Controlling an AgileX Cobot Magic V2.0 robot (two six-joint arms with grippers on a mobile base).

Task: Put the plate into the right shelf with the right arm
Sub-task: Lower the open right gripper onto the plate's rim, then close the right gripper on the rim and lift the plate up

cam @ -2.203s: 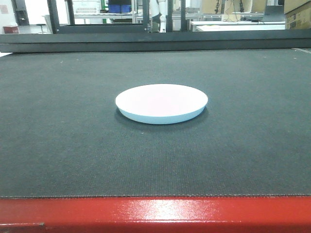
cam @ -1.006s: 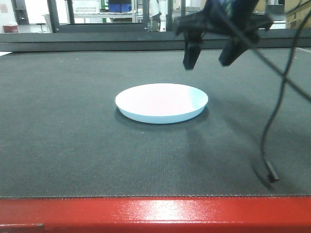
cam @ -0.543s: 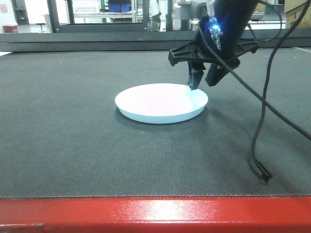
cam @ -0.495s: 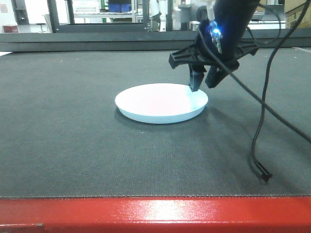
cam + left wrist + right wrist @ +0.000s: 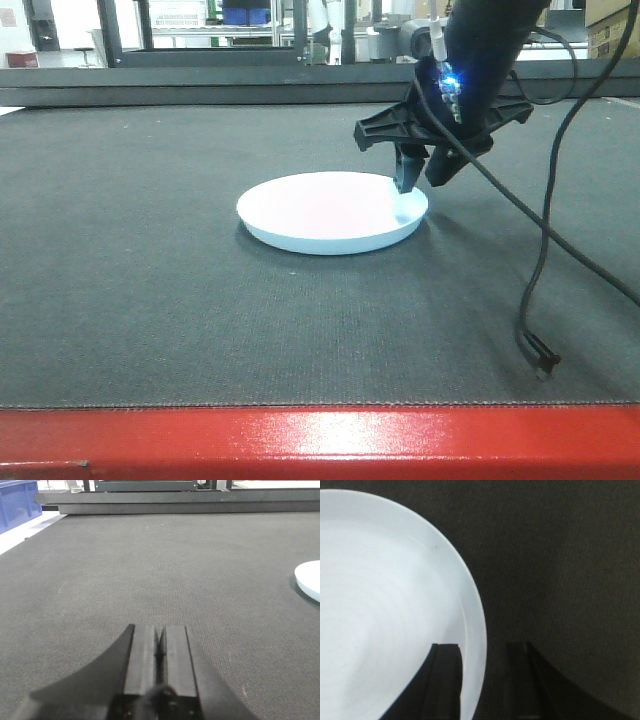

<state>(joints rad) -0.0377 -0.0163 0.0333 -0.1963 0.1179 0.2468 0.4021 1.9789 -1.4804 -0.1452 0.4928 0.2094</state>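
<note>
The plate (image 5: 320, 215) lies flat on the dark mat, white face up with a pale blue rim. My right gripper (image 5: 421, 183) hangs open at its right rim. In the right wrist view the plate (image 5: 385, 595) fills the left side, and the right gripper (image 5: 481, 647) straddles the rim, one finger (image 5: 445, 680) over the white face and the other over the mat. My left gripper (image 5: 160, 630) is shut on nothing, low over the mat, with the plate's edge (image 5: 310, 580) at far right. The right shelf is out of view.
A black cable (image 5: 545, 250) hangs from the right arm, its plug (image 5: 538, 355) dangling just above the mat. The red table edge (image 5: 320, 440) runs along the front. A dark rail (image 5: 200, 85) bounds the mat's far side. A blue bin (image 5: 17, 502) sits at far left.
The right arm came in from the upper right and dropped to the plate's right rim, its fingers now astride the rim. The plate has not moved.
</note>
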